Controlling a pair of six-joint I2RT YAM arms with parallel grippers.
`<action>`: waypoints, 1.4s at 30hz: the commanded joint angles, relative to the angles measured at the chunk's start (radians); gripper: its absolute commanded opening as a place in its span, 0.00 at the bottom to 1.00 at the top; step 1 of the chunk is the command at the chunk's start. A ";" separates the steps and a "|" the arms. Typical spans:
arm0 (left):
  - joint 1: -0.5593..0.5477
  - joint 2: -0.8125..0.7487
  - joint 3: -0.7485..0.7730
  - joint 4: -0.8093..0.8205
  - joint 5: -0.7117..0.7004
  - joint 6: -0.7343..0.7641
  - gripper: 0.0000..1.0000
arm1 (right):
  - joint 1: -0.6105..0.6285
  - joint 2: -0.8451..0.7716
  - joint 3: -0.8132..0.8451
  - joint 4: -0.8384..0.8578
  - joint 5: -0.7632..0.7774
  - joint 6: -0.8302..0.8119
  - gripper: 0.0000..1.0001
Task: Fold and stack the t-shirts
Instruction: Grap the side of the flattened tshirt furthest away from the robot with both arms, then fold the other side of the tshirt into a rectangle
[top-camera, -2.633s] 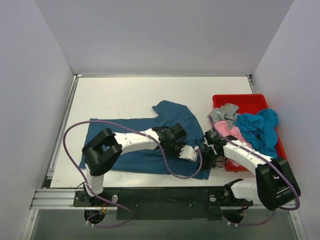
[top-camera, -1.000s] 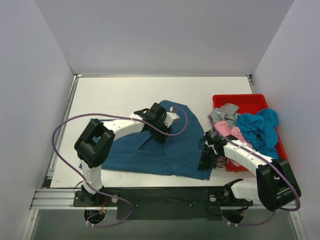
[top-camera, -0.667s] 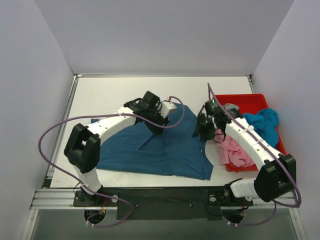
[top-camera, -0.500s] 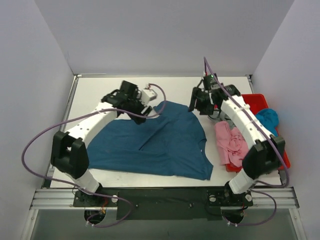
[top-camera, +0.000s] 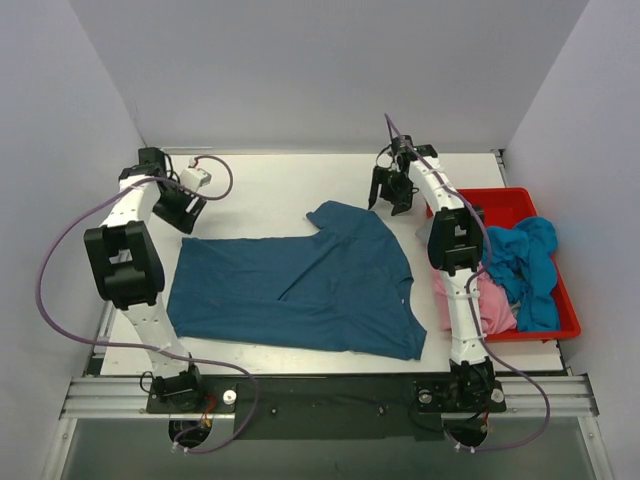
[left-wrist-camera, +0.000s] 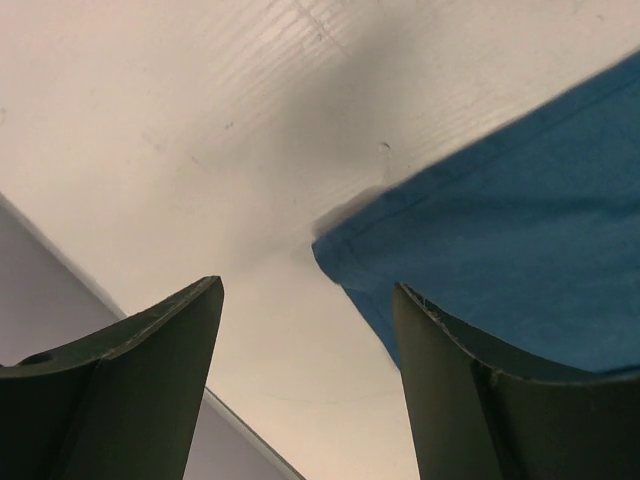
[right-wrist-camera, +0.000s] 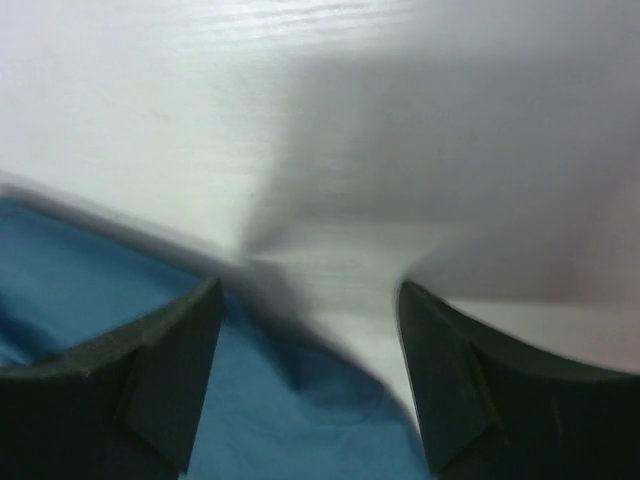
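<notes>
— While the dark teal-blue soft cloth t-shirt (top-camera: 300, 290) lies spread on the white tabletop (top-camera: 260, 180), how far along would you put the job?

— Early, I judge. That shirt is nearly flat in the middle of the table, with one sleeve rumpled at its far right corner and no fold made in it. There is no stack anywhere.

— And the others?

— The brighter turquoise-blue cloth shirt (top-camera: 520, 258) and the pink cloth shirt (top-camera: 492, 308) sit crumpled in the red plastic tray (top-camera: 505, 193) at the right. I cannot make out a grey one.

— What do the grippers hold?

— Nothing. The left gripper (left-wrist-camera: 308, 300) hangs over the shirt's far left corner, its fingers spread wide with only table and cloth edge below. The right gripper (right-wrist-camera: 310, 290) is near the far right sleeve. Its view is blurred, yet the fingers stand apart and empty.

— So what is left?

— Every fold on each shirt, then the stacking.
</notes>
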 joint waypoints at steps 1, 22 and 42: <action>0.021 0.141 0.189 -0.148 0.031 0.086 0.78 | 0.005 0.034 0.055 -0.052 -0.149 0.001 0.65; -0.002 0.231 0.195 -0.282 0.079 0.277 0.16 | -0.012 -0.142 -0.131 0.030 -0.342 0.071 0.00; 0.004 -0.341 -0.340 -0.193 -0.013 0.473 0.00 | 0.123 -1.066 -1.219 0.045 -0.149 0.102 0.00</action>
